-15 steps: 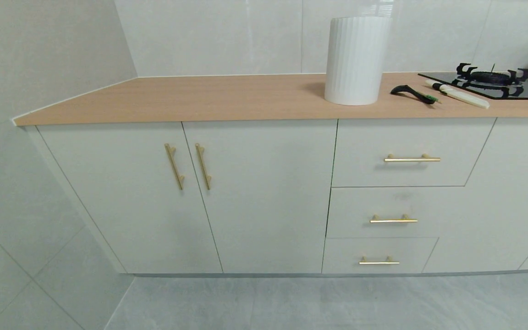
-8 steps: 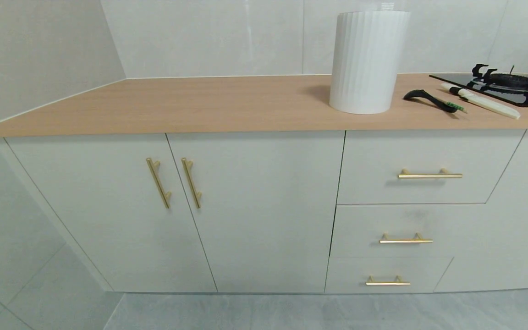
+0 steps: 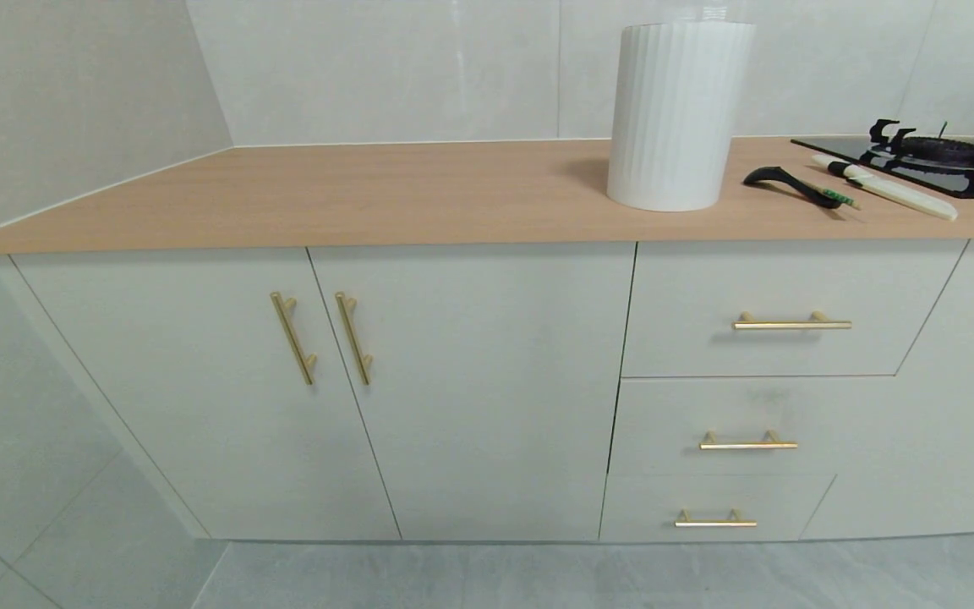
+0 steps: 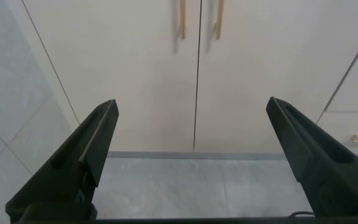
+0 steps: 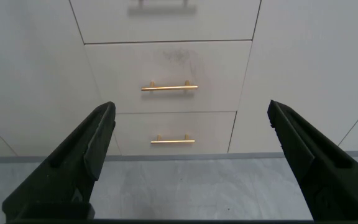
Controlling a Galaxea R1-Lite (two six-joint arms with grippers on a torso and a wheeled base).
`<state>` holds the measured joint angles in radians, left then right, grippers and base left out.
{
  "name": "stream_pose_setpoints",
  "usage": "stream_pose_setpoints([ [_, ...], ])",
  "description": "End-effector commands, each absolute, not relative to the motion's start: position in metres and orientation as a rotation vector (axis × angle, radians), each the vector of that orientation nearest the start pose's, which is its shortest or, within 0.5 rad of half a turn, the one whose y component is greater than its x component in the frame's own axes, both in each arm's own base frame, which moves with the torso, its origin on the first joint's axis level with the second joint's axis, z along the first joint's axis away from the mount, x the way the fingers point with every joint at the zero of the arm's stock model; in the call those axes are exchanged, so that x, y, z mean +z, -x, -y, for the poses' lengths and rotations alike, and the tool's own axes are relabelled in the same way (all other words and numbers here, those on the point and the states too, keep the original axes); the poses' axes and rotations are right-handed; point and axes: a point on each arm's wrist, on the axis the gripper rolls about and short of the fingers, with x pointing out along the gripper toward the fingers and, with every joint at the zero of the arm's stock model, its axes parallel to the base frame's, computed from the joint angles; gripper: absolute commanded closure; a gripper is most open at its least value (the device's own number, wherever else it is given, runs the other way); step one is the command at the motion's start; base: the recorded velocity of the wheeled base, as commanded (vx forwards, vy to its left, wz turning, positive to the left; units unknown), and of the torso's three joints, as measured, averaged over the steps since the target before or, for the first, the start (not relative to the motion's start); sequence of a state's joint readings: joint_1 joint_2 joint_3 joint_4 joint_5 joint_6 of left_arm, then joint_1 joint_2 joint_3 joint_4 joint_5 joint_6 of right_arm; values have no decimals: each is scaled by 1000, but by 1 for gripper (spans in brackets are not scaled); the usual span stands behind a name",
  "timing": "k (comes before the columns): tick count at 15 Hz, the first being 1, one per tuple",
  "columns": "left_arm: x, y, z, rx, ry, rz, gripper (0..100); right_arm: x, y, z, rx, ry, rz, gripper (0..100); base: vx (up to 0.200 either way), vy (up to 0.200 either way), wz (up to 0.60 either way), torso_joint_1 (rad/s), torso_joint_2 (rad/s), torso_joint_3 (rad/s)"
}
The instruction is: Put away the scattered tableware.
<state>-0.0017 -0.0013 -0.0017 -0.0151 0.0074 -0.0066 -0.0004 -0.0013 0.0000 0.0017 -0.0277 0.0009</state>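
In your head view, the bench (image 3: 326,190) ran across the upper half of the frame. The scattered tableware lay at its upper right: a black-handled tool (image 3: 791,184) and a white knife (image 3: 884,187), side by side. They sat just beside a tall white ribbed canister (image 3: 675,114), probably the holder they belong in, with the stove (image 3: 931,152) behind them.

In your left wrist view, the left pincer (image 4: 192,107) stood released and held nothing. It faced the cupboard doors (image 4: 260,74), low above the floor (image 4: 191,186).

In your right wrist view, the right pincer (image 5: 191,109) was likewise released and empty, facing the drawers (image 5: 166,68).

I judge both hung below the bench top, well apart from the tableware, parked low with nothing yet grasped.
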Motion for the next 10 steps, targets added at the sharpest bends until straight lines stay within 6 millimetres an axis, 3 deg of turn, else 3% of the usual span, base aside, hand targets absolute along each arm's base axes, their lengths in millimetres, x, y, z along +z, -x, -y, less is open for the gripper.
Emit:
stream_pose_setpoints([
  [1, 77, 23, 0, 6, 8, 17, 0, 75, 23, 1, -28, 0, -2, 0, 0, 0, 0, 0, 0, 0],
  [8, 77, 23, 0, 6, 8, 17, 0, 77, 20, 1, -26, 8, -34, 0, 0, 0, 0, 0, 0, 0],
  [9, 77, 23, 0, 6, 8, 17, 0, 84, 21, 1, -26, 3, -17, 0, 0, 0, 0, 0, 0, 0],
  [10, 77, 23, 0, 6, 8, 17, 0, 126, 28, 1, 1, -20, 78, 0, 0, 0, 0, 0, 0, 0],
])
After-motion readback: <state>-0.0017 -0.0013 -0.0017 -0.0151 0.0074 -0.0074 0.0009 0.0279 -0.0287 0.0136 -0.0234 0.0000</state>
